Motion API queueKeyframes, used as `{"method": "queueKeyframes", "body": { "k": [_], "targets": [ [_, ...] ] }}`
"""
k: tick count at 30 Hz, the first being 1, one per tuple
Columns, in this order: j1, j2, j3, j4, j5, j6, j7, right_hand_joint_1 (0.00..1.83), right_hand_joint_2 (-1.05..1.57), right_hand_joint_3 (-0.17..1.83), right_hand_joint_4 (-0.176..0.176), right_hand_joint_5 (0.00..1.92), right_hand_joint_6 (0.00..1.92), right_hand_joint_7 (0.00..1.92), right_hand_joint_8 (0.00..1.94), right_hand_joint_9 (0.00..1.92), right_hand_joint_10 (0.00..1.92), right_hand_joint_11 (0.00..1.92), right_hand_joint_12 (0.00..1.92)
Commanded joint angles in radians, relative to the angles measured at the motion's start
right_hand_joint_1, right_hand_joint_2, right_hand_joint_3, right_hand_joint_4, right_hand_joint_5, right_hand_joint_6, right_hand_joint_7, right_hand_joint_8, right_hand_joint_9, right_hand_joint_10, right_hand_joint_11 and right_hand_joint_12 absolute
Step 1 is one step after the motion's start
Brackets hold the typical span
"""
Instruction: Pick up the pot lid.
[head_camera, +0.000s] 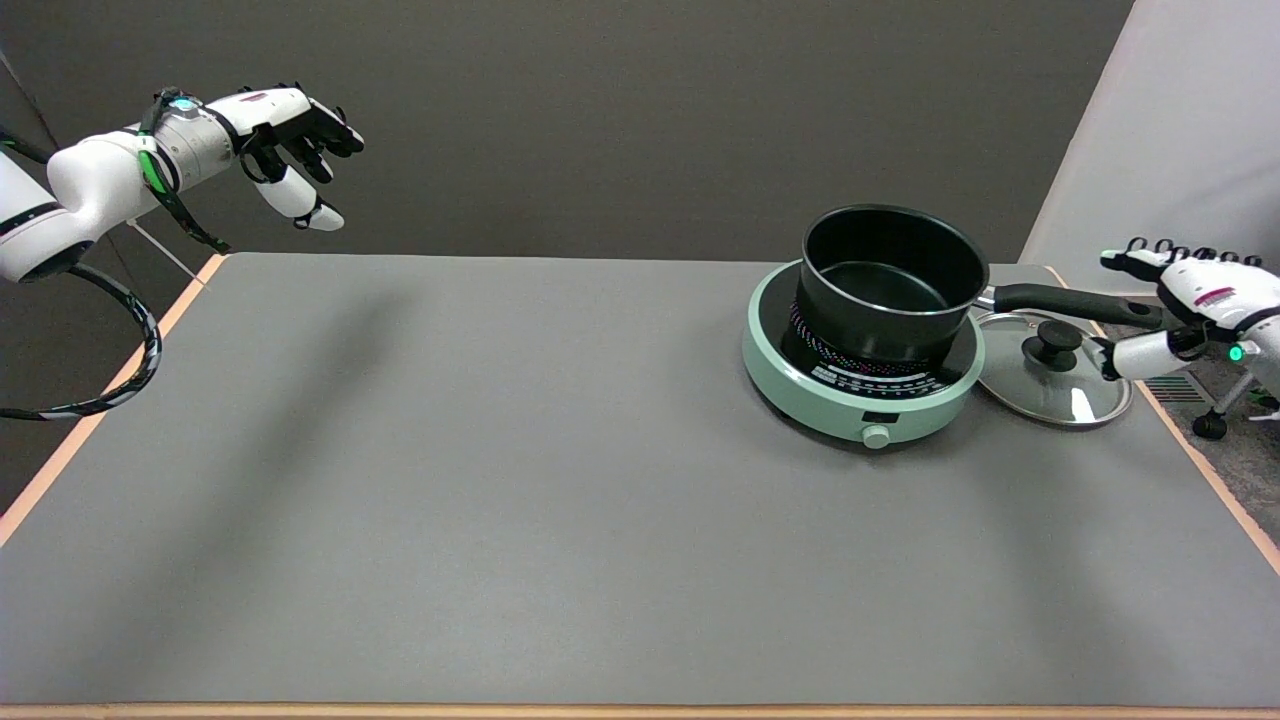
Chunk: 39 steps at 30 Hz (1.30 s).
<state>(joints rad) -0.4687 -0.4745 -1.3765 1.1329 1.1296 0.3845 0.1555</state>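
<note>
Round glass pot lid with black knob (1052, 368) lies flat on the grey desk (500, 480) at the far right, touching the mint-green round induction cooker (860, 395) at the cooker's 3 o'clock. Black saucepan (885, 280) sits on the cooker, handle pointing to 3 o'clock (over the lid). Right hand (1195, 310) at the lid's 3 o'clock, fingers spread wide, holding nothing.

I see the pot lid (1050, 385) as clear glossy glass with a shiny metal rim and a matt black plastic-looking knob (1051, 344). The pot (885, 280) looks matt black. The cooker (862, 362) has a smooth mint-green body with a glossy black top. The table (500, 480) looks matt grey.
</note>
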Motion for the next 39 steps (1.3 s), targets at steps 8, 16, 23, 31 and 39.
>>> {"method": "queueKeyframes", "body": {
  "k": [8, 16, 23, 31, 39],
  "targets": [
    [0.185, -0.025, -0.195, -0.111, 0.003, 0.003, 0.002, 0.69, 0.50, 1.02, 0.076, 0.24, 0.16, 0.24, 0.14, 0.30, 0.25, 0.24, 0.57],
    [0.178, -0.032, -0.195, -0.140, 0.003, 0.024, 0.002, 0.72, 0.48, 1.01, 0.076, 0.25, 0.15, 0.24, 0.14, 0.32, 0.20, 0.26, 0.52],
    [0.189, -0.032, -0.201, -0.138, -0.005, 0.036, 0.003, 0.68, 0.50, 1.02, 0.078, 0.24, 0.16, 0.24, 0.14, 0.30, 0.25, 0.24, 0.57],
    [0.195, -0.030, -0.205, -0.134, -0.005, 0.030, 0.003, 0.66, 0.50, 1.02, 0.086, 0.27, 0.17, 0.25, 0.14, 0.30, 0.25, 0.24, 0.57],
    [0.230, -0.032, -0.252, -0.140, -0.001, 0.029, 0.003, 0.65, 0.51, 1.02, 0.090, 0.29, 0.18, 0.26, 0.15, 0.31, 0.25, 0.24, 0.57]
  ]
}}
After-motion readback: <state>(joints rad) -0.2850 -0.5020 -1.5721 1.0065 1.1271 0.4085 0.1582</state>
